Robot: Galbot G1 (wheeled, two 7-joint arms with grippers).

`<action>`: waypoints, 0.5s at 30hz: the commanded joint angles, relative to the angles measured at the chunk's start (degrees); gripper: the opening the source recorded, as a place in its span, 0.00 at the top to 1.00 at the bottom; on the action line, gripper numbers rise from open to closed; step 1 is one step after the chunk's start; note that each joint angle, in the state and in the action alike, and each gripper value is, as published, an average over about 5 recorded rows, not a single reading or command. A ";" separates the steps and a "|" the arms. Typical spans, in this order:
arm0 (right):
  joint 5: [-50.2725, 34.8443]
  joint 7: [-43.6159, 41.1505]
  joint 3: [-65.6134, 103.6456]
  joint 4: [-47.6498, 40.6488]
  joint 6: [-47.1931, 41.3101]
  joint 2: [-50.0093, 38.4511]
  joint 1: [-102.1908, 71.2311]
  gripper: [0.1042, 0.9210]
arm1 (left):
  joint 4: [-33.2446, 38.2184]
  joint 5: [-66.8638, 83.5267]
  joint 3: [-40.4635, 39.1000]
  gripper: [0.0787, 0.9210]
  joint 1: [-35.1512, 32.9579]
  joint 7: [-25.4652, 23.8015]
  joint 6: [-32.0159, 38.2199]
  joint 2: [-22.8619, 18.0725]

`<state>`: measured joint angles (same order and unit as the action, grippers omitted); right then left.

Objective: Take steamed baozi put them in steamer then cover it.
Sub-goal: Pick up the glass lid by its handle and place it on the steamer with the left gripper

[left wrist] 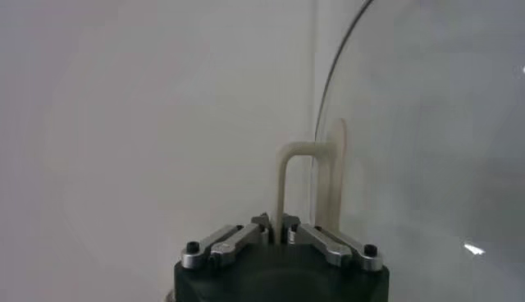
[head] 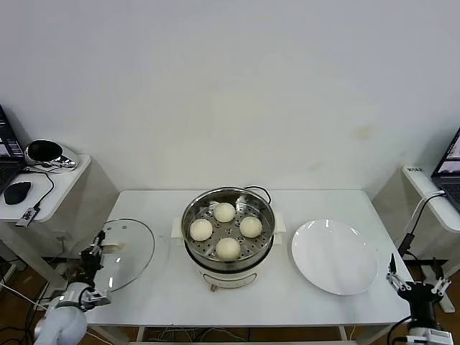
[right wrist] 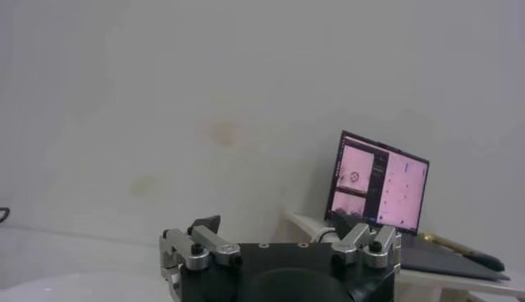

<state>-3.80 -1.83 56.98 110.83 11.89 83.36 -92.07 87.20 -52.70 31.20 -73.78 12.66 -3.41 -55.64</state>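
From the head camera I see the white table (head: 144, 287) running across my view, with the steamer (head: 228, 241) sitting at its middle. All four steamed baozi (head: 225, 212) lie on the perforated tray inside the open pot, arranged in a diamond and not touching one another. A flat white plate (head: 334, 256) rests toward the table's right end, just beside the steamer and apart from it.

The cover (head: 129, 251) is at the table's left end, overhanging the left edge. My left arm comes up from the front-left corner, its forearm angled toward the lid, and the left gripper (head: 95, 260) is at the lid's cream handle. My right arm waits low off the front-right corner, the right gripper (head: 415, 285) held level beyond the table edge with its fingers spread wide and nothing between them.

The left wrist camera gives me what the head view cannot: the left gripper's (left wrist: 279, 234) jaws are pinched narrow onto the handle (left wrist: 308, 176), a thin cream loop standing up from between the fingertips, with the glass dome and its metal rim curving alongside against the wall.

The right wrist camera shows the wide-set fingers (right wrist: 201, 246) empty, and past them a lit laptop (right wrist: 379, 185) on a side shelf.
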 commanded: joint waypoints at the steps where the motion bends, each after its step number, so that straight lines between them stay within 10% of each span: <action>1: 0.50 -0.06 -1.70 0.28 -0.03 -0.06 -0.04 0.12 | 27.75 8.36 10.92 0.91 -12.97 -12.00 -17.18 5.92; 15: 4.51 0.63 -4.59 0.67 -0.23 1.12 0.01 0.12 | 37.54 9.89 -11.44 0.91 4.31 -15.84 -31.35 12.30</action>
<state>-2.22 -1.76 54.17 111.58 11.61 83.23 -92.34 114.16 -44.80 35.31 -79.28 0.80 -21.76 -47.51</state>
